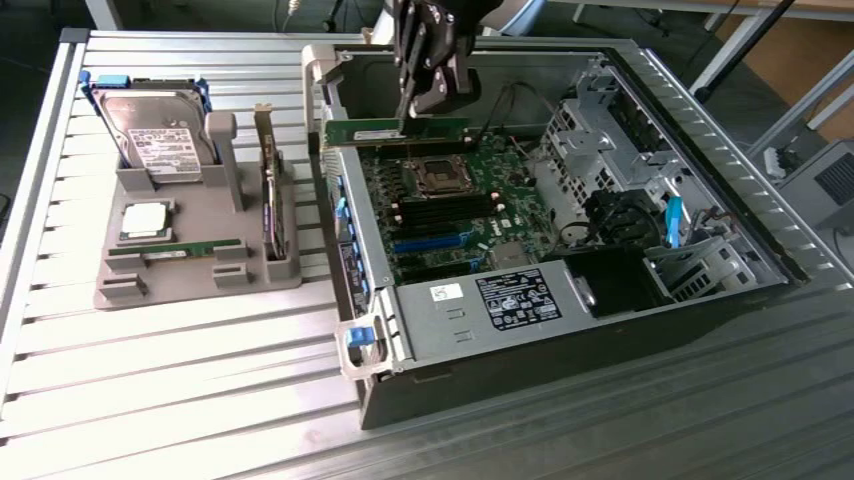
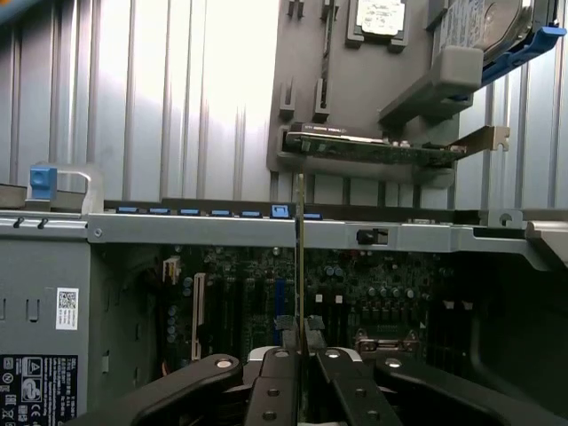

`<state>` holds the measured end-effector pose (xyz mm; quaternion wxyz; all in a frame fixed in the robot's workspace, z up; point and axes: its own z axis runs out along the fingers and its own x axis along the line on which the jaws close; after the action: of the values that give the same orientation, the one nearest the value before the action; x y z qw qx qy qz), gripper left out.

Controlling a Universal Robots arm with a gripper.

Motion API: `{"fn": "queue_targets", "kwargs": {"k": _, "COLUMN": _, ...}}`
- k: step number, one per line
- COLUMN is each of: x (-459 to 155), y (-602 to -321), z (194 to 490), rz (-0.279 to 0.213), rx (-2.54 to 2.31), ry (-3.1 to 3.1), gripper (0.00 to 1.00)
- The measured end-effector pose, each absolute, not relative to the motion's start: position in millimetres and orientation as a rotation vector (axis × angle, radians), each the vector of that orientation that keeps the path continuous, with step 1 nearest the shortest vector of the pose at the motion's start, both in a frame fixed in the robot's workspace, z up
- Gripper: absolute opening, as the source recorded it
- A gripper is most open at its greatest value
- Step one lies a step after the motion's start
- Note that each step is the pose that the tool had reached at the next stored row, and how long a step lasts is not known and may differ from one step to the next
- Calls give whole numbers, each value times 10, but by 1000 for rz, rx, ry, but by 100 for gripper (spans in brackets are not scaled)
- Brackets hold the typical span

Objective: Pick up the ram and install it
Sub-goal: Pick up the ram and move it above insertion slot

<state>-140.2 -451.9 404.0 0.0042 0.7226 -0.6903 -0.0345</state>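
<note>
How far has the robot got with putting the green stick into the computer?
Picking up looks done: the ram is off the grey holder, clamped in the jaws. Right now it hangs over the motherboard inside the open computer case. Left: it is not yet seated in a slot.

- Black linkage-armed gripper (image 2: 300, 342): fingertips are closed on the ram (image 2: 300, 257), a thin green circuit-board stick seen edge-on, which reaches out from them across the board.
- Open grey metal computer case (image 2: 222, 232): its side wall carries a row of small blue tabs. A blue plastic latch (image 2: 43, 177) sits on its handle and a white barcode sticker (image 2: 67, 308) on its inner cover.
- Dark green motherboard (image 2: 373, 284): lies inside the case, with slots and capacitors.
- Ribbed aluminium table (image 2: 133, 106): lies beyond the case.
- Grey plastic parts holder (image 2: 355, 80): stands on the table and carries a square silver processor (image 2: 380, 16), a blue-framed hard drive (image 2: 497, 22) and a long card with a metal bracket (image 2: 373, 146).
</note>
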Motion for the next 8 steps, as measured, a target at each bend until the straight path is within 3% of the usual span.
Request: {"fn": "queue_targets", "kwargs": {"k": 8, "x": -1339, "y": -4519, "z": 4040, "rz": -108, "rx": 2264, "ry": -2163, "gripper": 13}}
